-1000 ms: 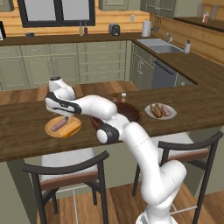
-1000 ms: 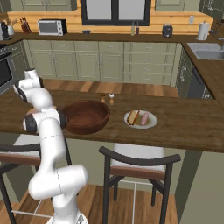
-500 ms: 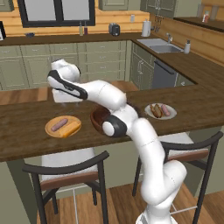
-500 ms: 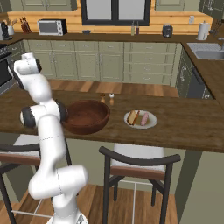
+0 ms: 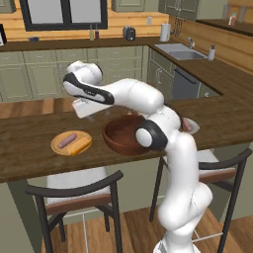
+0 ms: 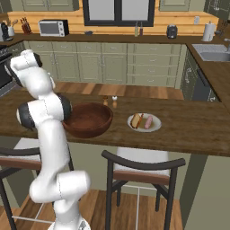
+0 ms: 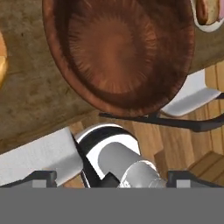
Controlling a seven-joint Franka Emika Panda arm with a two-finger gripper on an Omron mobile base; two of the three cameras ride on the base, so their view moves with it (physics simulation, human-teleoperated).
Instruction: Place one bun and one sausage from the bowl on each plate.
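The dark reddish-brown bowl (image 5: 123, 134) (image 6: 88, 119) sits on the wooden counter, and its inside (image 7: 118, 48) looks empty. To its left, the tan plate (image 5: 58, 148) holds a sausage (image 5: 66, 141) and a bun (image 5: 80, 146). To its right, the pale plate (image 6: 144, 128) holds a bun (image 6: 136, 120) and a sausage (image 6: 148, 122); that bun (image 7: 205, 11) also peeks in at the hand view's corner. My gripper (image 5: 83, 109) (image 7: 113, 178) hangs open and empty, high above the counter between the tan plate and the bowl.
Two small shakers (image 6: 110, 100) stand just behind the bowl. Dark-framed stools (image 5: 79, 190) (image 6: 143, 166) are tucked under the counter's near edge. Cabinets, a microwave (image 6: 54, 28) and a sink (image 5: 185, 53) line the far walls.
The arm has lifted from low over the tan plate and swung right toward the bowl. The jaws stayed open; food on both plates has not moved.
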